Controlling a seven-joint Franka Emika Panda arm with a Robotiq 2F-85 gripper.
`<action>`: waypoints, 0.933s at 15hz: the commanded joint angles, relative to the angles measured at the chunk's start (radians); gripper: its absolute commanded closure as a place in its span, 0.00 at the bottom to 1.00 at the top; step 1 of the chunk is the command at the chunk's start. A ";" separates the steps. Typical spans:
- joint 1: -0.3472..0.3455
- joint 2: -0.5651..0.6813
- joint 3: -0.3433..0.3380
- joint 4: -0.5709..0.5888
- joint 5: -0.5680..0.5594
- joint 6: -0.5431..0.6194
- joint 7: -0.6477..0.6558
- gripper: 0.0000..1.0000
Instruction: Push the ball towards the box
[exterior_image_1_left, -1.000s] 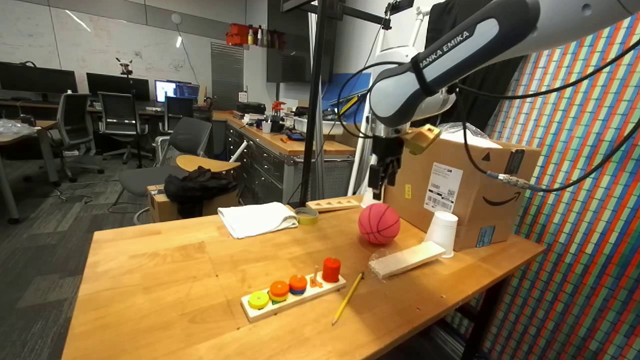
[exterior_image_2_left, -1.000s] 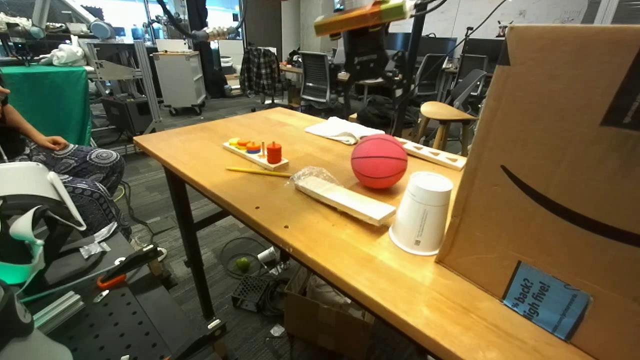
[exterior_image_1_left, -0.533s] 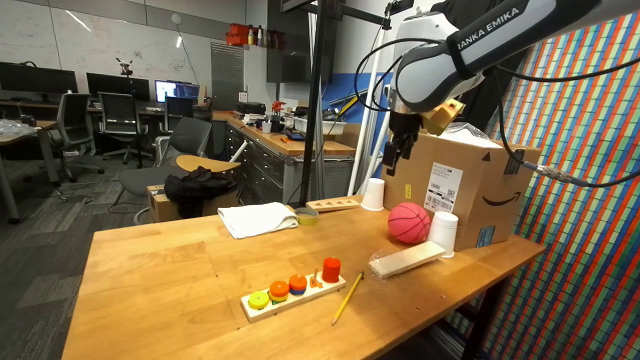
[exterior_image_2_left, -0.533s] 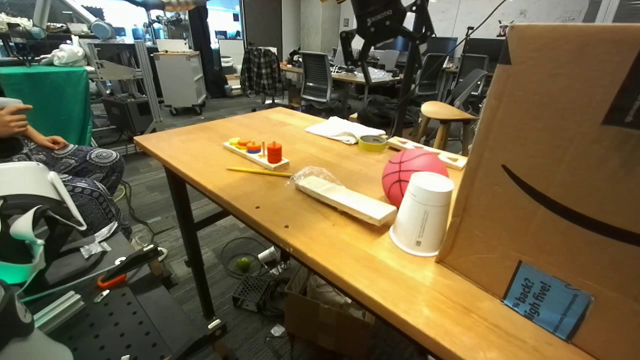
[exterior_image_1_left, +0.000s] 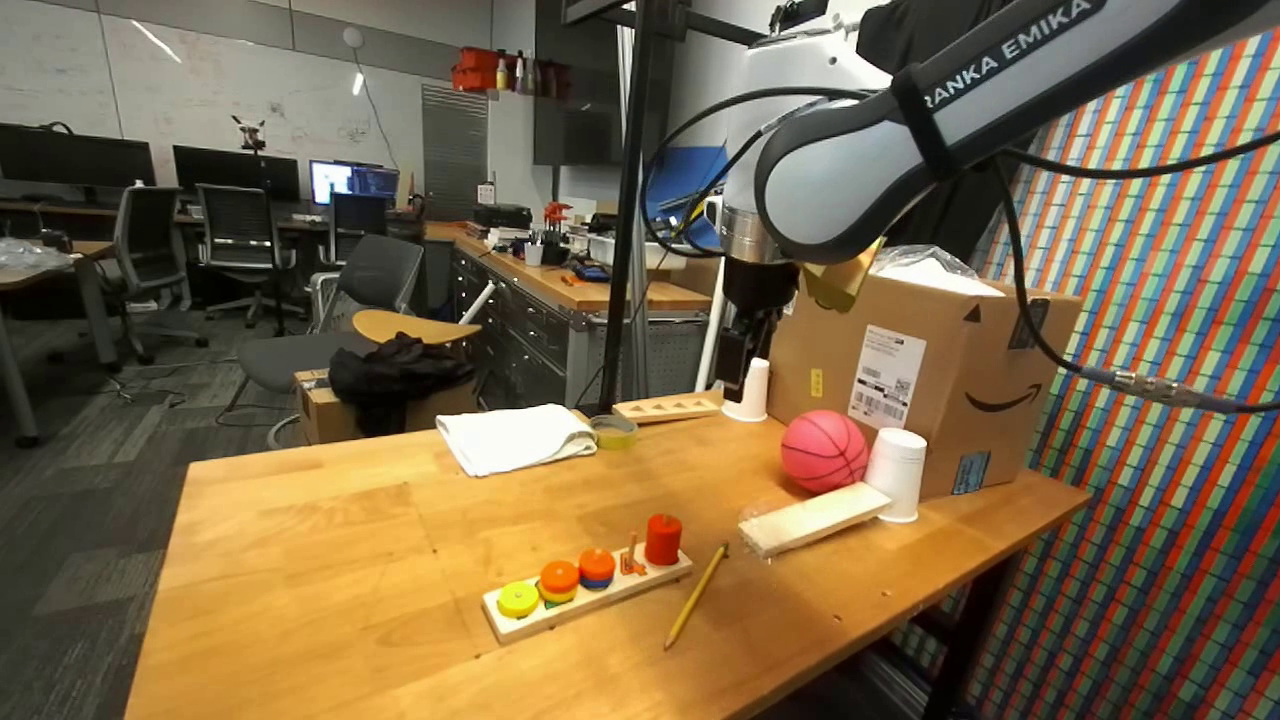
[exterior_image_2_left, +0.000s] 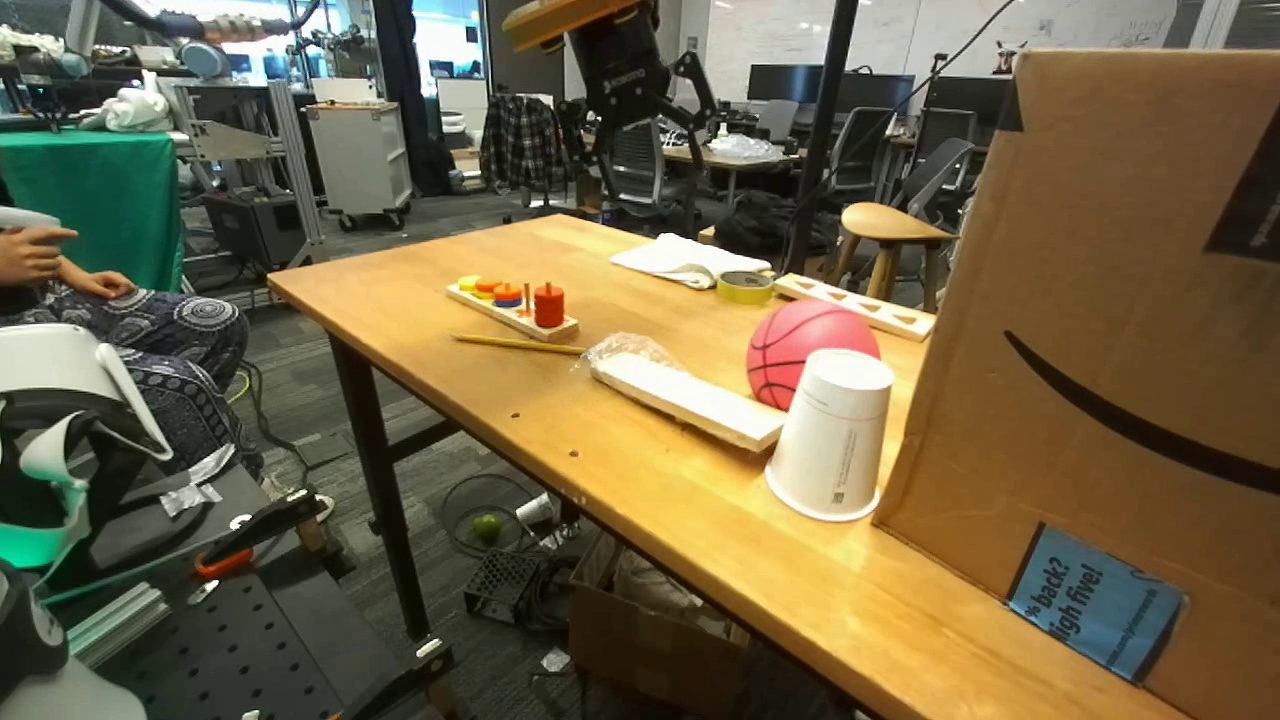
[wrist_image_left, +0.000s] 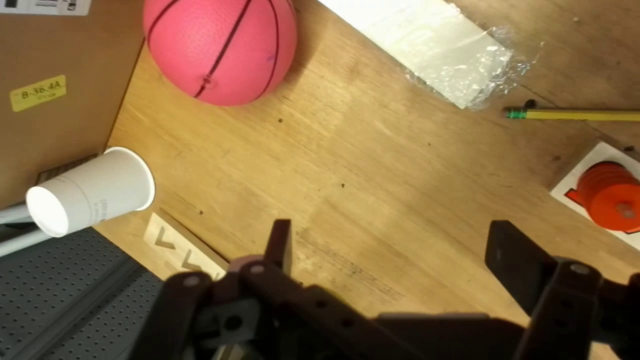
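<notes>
The pink basketball-patterned ball (exterior_image_1_left: 825, 451) rests on the table close to the cardboard box (exterior_image_1_left: 985, 440). In an exterior view the ball (exterior_image_2_left: 790, 345) is partly hidden behind a white cup, with the box (exterior_image_2_left: 1120, 290) at right. The wrist view shows the ball (wrist_image_left: 220, 50) at the top beside the box wall (wrist_image_left: 60, 130); I cannot tell whether they touch. My gripper (exterior_image_1_left: 737, 375) hangs above the table, apart from the ball, on its side away from the box. Its fingers (wrist_image_left: 390, 225) are wide apart with nothing between them; it also shows in an exterior view (exterior_image_2_left: 640, 165).
A white cup (exterior_image_1_left: 897, 475) stands between ball and box corner. A pale board (exterior_image_1_left: 815, 518) lies before the ball. Another cup (exterior_image_1_left: 748, 390), a slotted wooden strip (exterior_image_1_left: 668, 408), tape (exterior_image_1_left: 614, 432), cloth (exterior_image_1_left: 515, 438), pencil (exterior_image_1_left: 697, 597) and ring stacker (exterior_image_1_left: 590, 590) are around.
The ball has rolled toward the box and stopped beside the cup, which shifted slightly. The gripper first moved toward the box, then back away from it and lower.
</notes>
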 joint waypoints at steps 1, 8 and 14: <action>0.001 -0.027 0.013 -0.034 -0.048 -0.024 0.038 0.00; -0.018 0.056 -0.005 -0.046 -0.099 -0.099 0.070 0.00; -0.021 0.169 -0.028 -0.014 -0.069 -0.161 0.025 0.00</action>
